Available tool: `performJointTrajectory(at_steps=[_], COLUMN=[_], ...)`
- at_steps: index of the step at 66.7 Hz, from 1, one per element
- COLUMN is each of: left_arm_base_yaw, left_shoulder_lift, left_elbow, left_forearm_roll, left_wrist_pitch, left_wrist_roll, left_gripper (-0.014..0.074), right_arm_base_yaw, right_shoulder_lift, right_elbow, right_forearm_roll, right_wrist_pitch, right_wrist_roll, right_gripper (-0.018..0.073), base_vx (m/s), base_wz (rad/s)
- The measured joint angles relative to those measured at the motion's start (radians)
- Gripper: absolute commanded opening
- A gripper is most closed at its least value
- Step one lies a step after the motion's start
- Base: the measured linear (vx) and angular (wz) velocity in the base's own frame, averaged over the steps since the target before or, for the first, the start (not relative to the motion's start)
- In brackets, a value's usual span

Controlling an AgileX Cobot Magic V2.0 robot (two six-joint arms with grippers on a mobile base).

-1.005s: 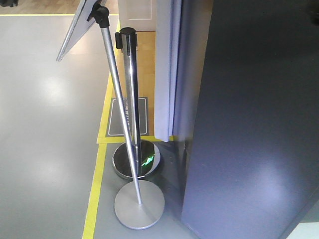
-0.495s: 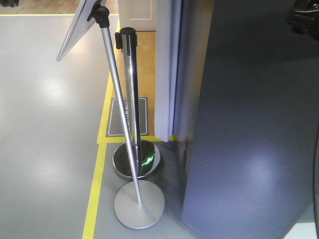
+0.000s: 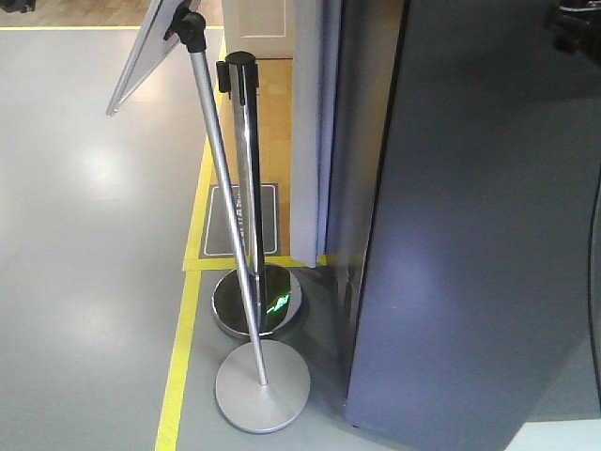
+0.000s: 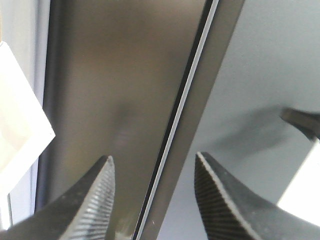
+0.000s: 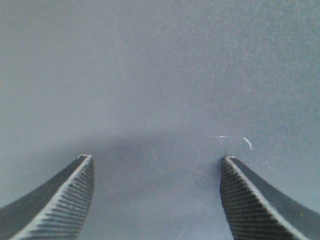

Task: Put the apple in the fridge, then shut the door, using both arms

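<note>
Closing the door (image 3: 470,235) on the fridge (image 3: 352,141), caught with both pairs of jaws spread wide and gripping nothing. Squared the right gripper (image 5: 157,157) to a flat grey panel, judged the door's outer face, with only bare surface ahead of and between its jaws. Straddled a thin pale seam (image 4: 185,110) with the left gripper (image 4: 154,157): seam running up between the jaws and away past the right-hand one, darker panel ahead of the left-hand jaw, lighter grey ahead of the other. Could not tell in either close view whether the tips touched the surface or stood just off it.

Found the apple in no view, and nothing between either pair of jaws; judged already inside, behind the door. Read the seam as narrow but not surely sealed, so took the closing push as the step in hand.

Best done, on this showing, with a flat, even press from the right jaws, kept square to the panel, not raking across it. Called for keeping the left jaws clear of the seam, since a tip caught in the gap could stop the door seating. Needed no clenching at all. Left the chrome post (image 3: 246,188) and the sign stand (image 3: 225,235) well apart from both pairs of jaws, out of the push's way.
</note>
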Motion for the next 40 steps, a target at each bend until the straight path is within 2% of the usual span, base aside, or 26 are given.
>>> performJointTrajectory(at_steps=[24,40], left_arm_base_yaw=[0.0,0.0], left_shoulder_lift=[0.0,0.0], left_elbow=[0.0,0.0], left_forearm_roll=[0.0,0.0], left_wrist_pitch=[0.016,0.022], left_wrist_roll=[0.0,0.0], left_gripper=[0.0355,0.0355], right_arm_base_yaw=[-0.059,-0.059], right_shoulder_lift=[0.169,0.281], right_elbow=[-0.257,-0.368], right_forearm_roll=[-0.014,-0.037], right_wrist_pitch=[0.248,0.299], right_wrist_roll=[0.012,0.007], right_gripper=[0.0515,0.0515], base_vx=[0.0,0.0], base_wz=[0.0,0.0])
